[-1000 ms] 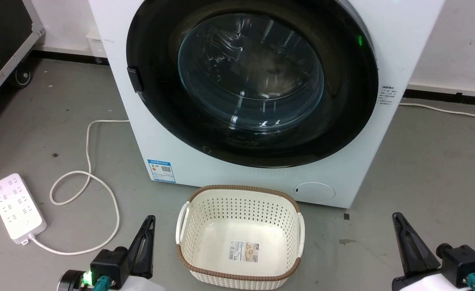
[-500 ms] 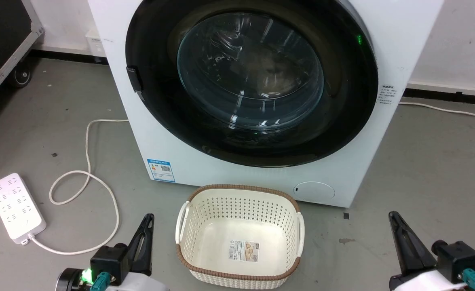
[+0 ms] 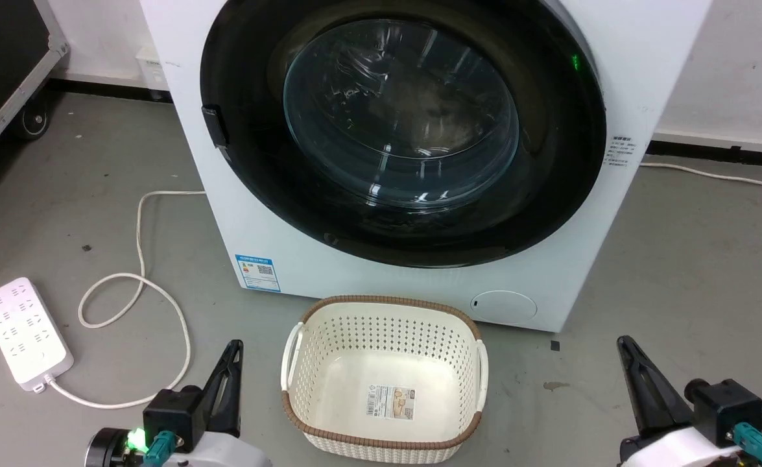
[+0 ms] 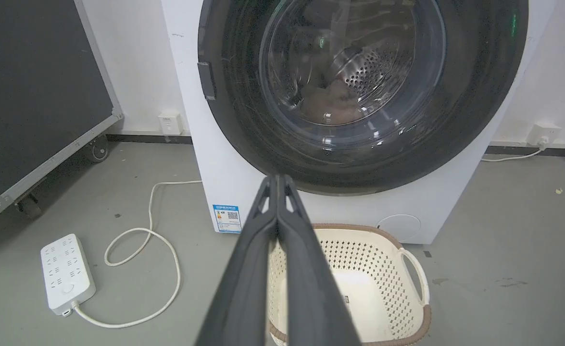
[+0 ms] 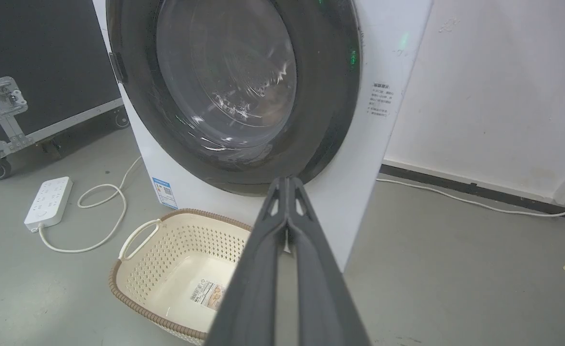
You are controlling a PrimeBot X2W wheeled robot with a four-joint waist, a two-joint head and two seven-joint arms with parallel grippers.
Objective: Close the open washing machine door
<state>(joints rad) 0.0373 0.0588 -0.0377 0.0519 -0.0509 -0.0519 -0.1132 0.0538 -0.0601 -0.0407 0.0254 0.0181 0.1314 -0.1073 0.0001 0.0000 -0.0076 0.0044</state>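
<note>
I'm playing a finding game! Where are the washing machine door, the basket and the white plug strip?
washing machine door (image 3: pixel 400 117), head view, middle of its glass window.
basket (image 3: pixel 387 300), head view, brown back rim.
plug strip (image 3: pixel 26 334), head view, its white top face.
</note>
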